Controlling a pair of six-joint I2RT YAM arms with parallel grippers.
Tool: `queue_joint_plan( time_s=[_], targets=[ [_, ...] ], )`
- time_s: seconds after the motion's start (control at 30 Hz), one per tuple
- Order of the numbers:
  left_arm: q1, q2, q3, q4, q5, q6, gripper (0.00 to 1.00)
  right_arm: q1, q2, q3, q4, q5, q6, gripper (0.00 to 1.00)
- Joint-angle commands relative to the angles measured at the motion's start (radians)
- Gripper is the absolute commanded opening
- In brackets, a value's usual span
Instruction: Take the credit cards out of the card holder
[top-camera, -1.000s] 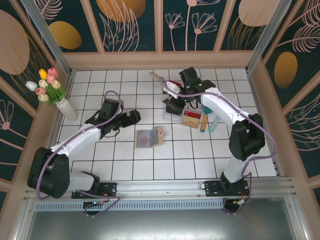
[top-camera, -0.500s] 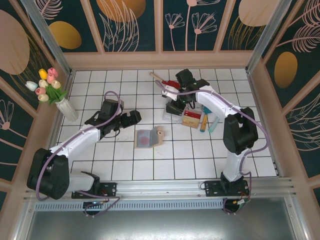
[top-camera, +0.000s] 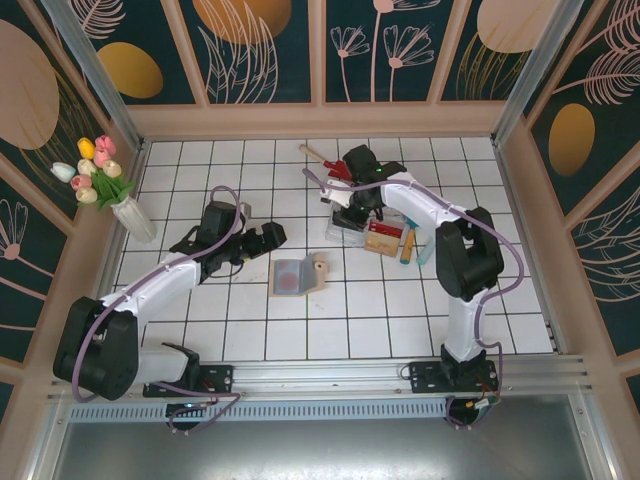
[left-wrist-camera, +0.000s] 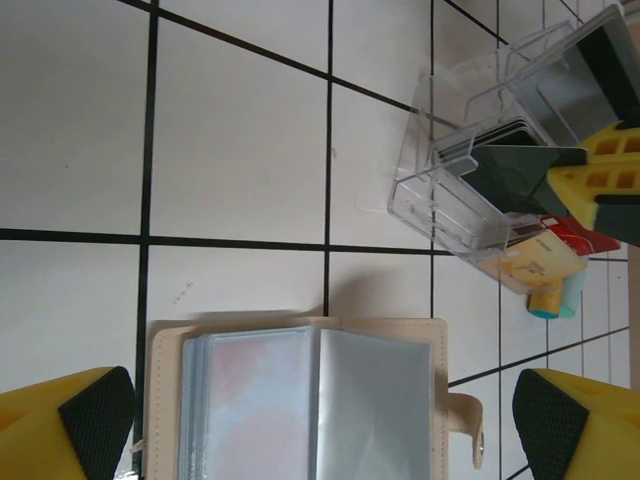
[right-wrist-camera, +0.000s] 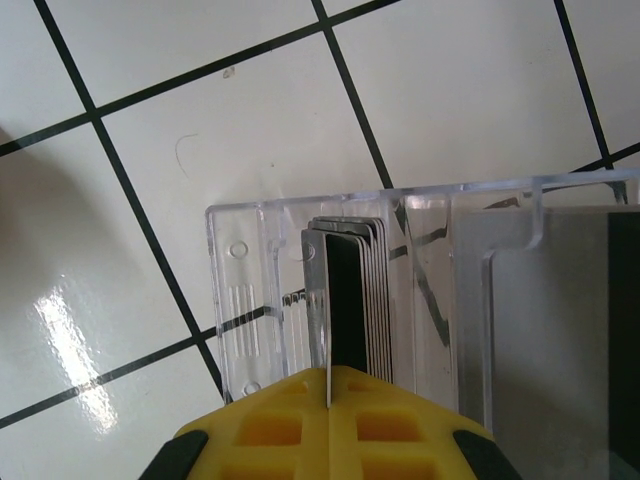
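Thin dark credit card (right-wrist-camera: 345, 300) clamped in right pincer (right-wrist-camera: 328, 420), inside clear plastic tray (right-wrist-camera: 240, 290). Left pincer (left-wrist-camera: 335, 420) apart over open beige-rimmed card holder (left-wrist-camera: 380, 400); bare glossy desk (left-wrist-camera: 240, 130) around.

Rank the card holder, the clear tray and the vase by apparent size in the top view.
1. Card holder and tray: about alike; the right arm hides part of the tray, so unranked.
2. Vase: smallest.

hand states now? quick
Left hand: open, empty, over the card holder.
Right hand: shut on a dark credit card in the clear tray.
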Motion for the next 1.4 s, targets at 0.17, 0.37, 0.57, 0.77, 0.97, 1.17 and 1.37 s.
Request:
queue_joint_plan(
  time_s=[0.17, 0.37, 0.57, 0.77, 0.97, 1.17, 1.37],
  targets=[
    [0.005, -0.022, -0.023, 0.036, 0.035, -0.016, 0.99, 0.009, 0.042, 0.066, -0.011, 0.059, 0.031, 0.10],
    [0.004, -0.021, -0.041, 0.043, 0.041, -0.024, 0.99, 0.014, 0.016, 0.100, 0.009, 0.061, 0.083, 0.18],
    [0.004, -0.024, -0.054, 0.042, 0.042, -0.031, 0.98, 0.014, -0.038, 0.087, 0.054, 0.086, 0.135, 0.20],
    [0.003, -0.029, -0.069, 0.025, 0.034, -0.026, 0.98, 0.013, -0.149, 0.033, 0.156, 0.100, 0.391, 0.23],
    [0.001, -0.034, -0.086, -0.016, 0.026, -0.029, 0.94, 0.016, -0.291, -0.092, 0.253, 0.143, 0.788, 0.34],
    [-0.013, -0.025, -0.095, -0.019, 0.037, -0.047, 0.93, 0.112, -0.404, -0.215, 0.344, 0.133, 1.099, 0.37],
    [-0.042, -0.002, -0.108, 0.017, 0.041, -0.088, 0.91, 0.213, -0.419, -0.307, 0.412, 0.123, 1.470, 0.35]
  ],
)
